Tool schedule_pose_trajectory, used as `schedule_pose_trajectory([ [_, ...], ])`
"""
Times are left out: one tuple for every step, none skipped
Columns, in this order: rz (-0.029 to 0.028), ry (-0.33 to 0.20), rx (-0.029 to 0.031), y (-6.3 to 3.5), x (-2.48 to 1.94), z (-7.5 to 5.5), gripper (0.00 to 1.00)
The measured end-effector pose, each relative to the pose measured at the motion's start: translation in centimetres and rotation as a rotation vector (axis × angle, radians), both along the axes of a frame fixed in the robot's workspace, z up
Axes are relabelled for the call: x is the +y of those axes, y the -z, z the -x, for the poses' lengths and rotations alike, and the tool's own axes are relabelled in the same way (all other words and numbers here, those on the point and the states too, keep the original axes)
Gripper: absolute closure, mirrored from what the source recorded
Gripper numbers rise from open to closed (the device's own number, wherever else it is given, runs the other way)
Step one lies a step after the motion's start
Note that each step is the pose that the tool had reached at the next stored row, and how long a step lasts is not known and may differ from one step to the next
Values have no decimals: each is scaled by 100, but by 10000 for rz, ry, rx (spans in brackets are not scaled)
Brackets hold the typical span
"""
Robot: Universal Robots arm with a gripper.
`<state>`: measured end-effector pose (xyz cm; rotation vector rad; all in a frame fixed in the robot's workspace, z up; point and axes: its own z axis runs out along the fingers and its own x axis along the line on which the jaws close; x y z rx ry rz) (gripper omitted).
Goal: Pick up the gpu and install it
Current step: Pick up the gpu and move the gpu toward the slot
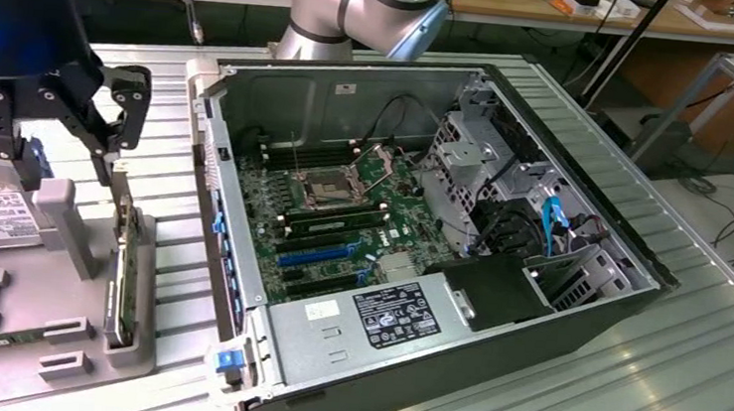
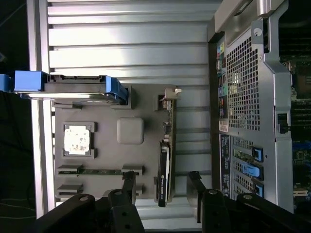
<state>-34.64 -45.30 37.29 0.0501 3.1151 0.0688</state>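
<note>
Looking through the wrist view, I see the gripper (image 2: 162, 178) released: its 2 fingers (image 2: 129, 184) stand apart, 1 on each side of the gpu (image 2: 166, 141), with a gap to it. The gpu stands on its edge in a slot of the grey holder (image 2: 107, 145), beside the open computer case (image 1: 494, 276), on the exterior view's left.
</note>
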Motion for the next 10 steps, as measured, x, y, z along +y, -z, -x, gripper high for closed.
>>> schedule_pose_trajectory([
  [0,0,0,10,0,0,46],
  [0,1,1,28,0,-2,46],
  [1,0,2,39,-1,-4,46],
  [2,-1,3,67,-7,-13,46],
  [3,-1,6,83,-11,-22,46],
  [2,-1,9,94,-16,-29,46],
  [1,0,10,107,-21,-36,46],
  [1,0,14,118,-28,-41,46],
  [2,0,17,131,-38,-46,46],
  [2,0,20,144,-51,-47,46],
])
